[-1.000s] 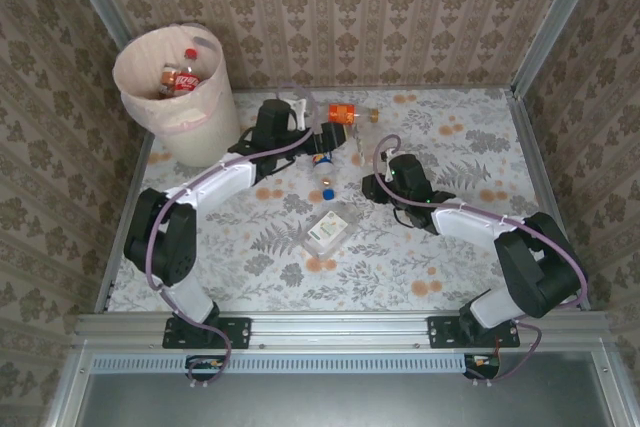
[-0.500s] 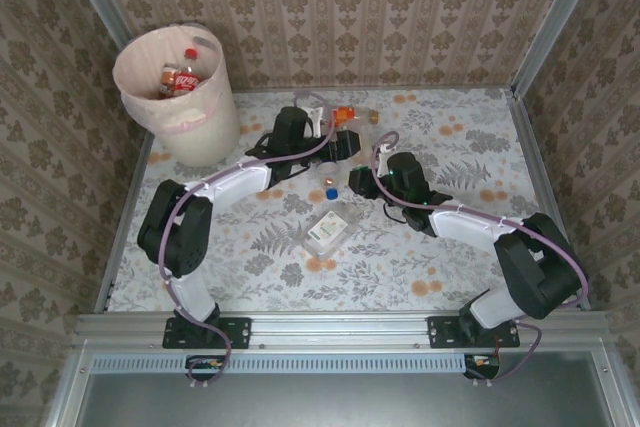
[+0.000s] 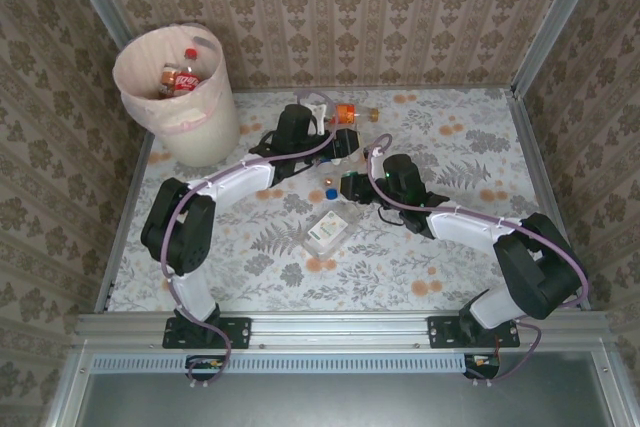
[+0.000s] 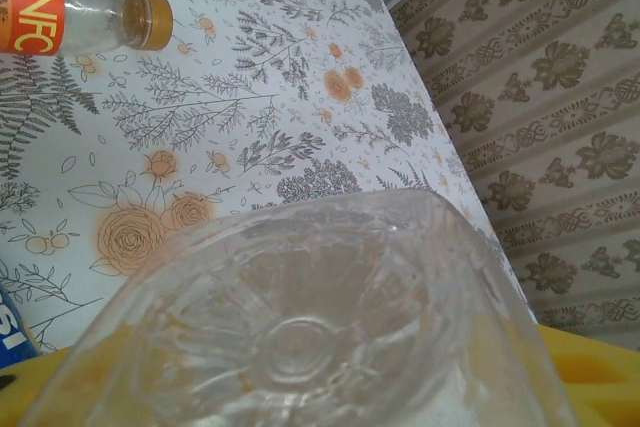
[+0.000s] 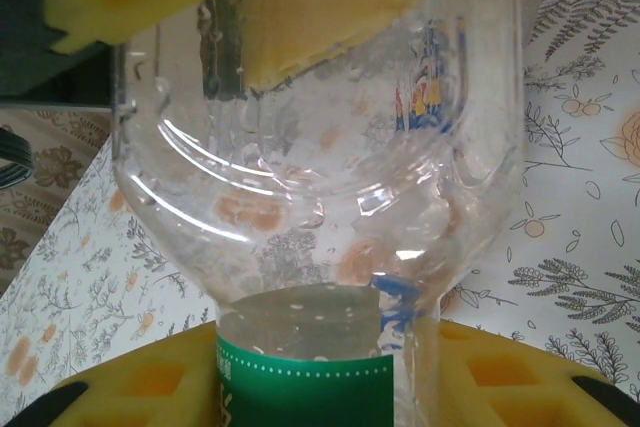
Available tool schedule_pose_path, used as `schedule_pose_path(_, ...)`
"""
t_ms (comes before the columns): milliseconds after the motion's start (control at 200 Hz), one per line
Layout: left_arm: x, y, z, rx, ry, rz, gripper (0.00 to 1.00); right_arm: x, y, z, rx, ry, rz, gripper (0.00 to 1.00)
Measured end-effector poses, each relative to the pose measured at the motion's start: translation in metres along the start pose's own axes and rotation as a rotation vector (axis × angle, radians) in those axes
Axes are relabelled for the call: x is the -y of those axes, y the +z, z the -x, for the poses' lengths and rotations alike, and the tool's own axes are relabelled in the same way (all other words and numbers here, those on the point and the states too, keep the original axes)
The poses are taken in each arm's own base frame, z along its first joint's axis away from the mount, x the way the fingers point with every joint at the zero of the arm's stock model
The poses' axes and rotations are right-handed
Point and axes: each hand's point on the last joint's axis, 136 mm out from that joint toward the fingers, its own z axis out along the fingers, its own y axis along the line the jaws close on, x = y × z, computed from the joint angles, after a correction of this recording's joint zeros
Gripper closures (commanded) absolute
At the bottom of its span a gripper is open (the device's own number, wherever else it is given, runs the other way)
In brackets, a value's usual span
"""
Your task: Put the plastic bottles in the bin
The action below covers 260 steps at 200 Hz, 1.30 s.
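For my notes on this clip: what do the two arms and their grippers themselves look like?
Both the left arm and right arm have white link shells between chunky black joint housings, with a purplish cable running along each. Black base plates bolt them to a silver rail. The fingers are bright yellow with recessed pockets.

Left arm [image 3: 240, 177] has swung right, away from the bin [image 3: 190, 132], to the middle of the bench [image 3: 450, 247]. Its fingers [image 4: 590, 377], wide apart a second ago, have closed in on the base of a clear bottle [image 4: 300, 327]. Right arm [image 3: 450, 217] has shifted left, bringing that bottle, gripped near its green label, up to the left fingers.
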Motion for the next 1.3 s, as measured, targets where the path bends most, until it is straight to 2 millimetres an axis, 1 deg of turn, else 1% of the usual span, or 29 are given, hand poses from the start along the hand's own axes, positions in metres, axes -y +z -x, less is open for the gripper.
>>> schedule_pose_path(35, 0.000, 0.000, 0.000, 0.000, -0.003, 0.000, 0.41, 0.000, 0.000, 0.000, 0.000, 0.000, 0.000, 0.62)
schedule_pose_path(55, 0.001, 0.000, 0.001, 0.001, -0.005, -0.001, 0.42, 0.000, 0.000, 0.000, 0.001, -0.001, 0.000, 0.58)
schedule_pose_path(120, 0.001, 0.000, 0.001, 0.003, -0.009, -0.002, 0.43, 0.000, 0.000, 0.000, 0.000, 0.001, 0.001, 0.38)
schedule_pose_path(160, 0.001, 0.000, 0.002, 0.005, -0.006, 0.003, 0.43, -0.001, 0.000, 0.000, -0.001, -0.005, 0.003, 0.30)
schedule_pose_path(245, -0.002, 0.000, 0.001, 0.003, -0.005, 0.018, 0.43, -0.002, -0.001, 0.001, -0.001, -0.016, 0.007, 0.19)
schedule_pose_path(340, -0.006, -0.001, 0.003, 0.013, 0.003, 0.033, 0.44, -0.005, -0.004, 0.003, -0.001, -0.040, 0.012, 0.11)
schedule_pose_path(360, -0.007, -0.001, 0.003, 0.015, 0.004, 0.038, 0.45, -0.006, -0.005, 0.003, 0.000, -0.043, 0.015, 0.08)
schedule_pose_path(380, -0.007, -0.001, 0.004, 0.017, 0.006, 0.041, 0.45, -0.006, -0.006, 0.004, 0.002, -0.048, 0.016, 0.01)
schedule_pose_path(390, -0.008, -0.001, 0.004, 0.018, 0.006, 0.044, 0.45, -0.007, -0.007, 0.005, 0.002, -0.046, 0.016, 0.00)
schedule_pose_path(500, -0.016, -0.004, 0.007, 0.024, 0.005, 0.073, 0.46, -0.011, -0.014, 0.013, 0.027, -0.075, 0.014, 0.00)
schedule_pose_path(605, -0.024, -0.012, 0.013, 0.036, 0.009, 0.110, 0.46, -0.012, -0.025, 0.030, 0.093, -0.089, -0.018, 0.00)
schedule_pose_path(720, -0.030, -0.029, 0.026, 0.069, 0.032, 0.154, 0.46, -0.002, -0.037, 0.050, 0.177, -0.101, -0.107, 0.00)
schedule_pose_path(805, -0.032, -0.046, 0.038, 0.097, 0.060, 0.192, 0.46, 0.009, -0.043, 0.056, 0.207, -0.103, -0.176, 0.00)
schedule_pose_path(895, -0.033, -0.067, 0.052, 0.136, 0.094, 0.233, 0.46, 0.024, -0.046, 0.054, 0.225, -0.099, -0.254, 0.00)
schedule_pose_path(995, -0.035, -0.093, 0.068, 0.183, 0.132, 0.289, 0.46, 0.043, -0.049, 0.042, 0.221, -0.091, -0.331, 0.00)
schedule_pose_path(1060, -0.036, -0.110, 0.077, 0.213, 0.160, 0.328, 0.46, 0.051, -0.050, 0.036, 0.216, -0.089, -0.363, 0.00)
schedule_pose_path(1300, -0.034, -0.169, 0.110, 0.311, 0.255, 0.462, 0.45, 0.058, -0.052, 0.037, 0.224, -0.089, -0.401, 0.00)
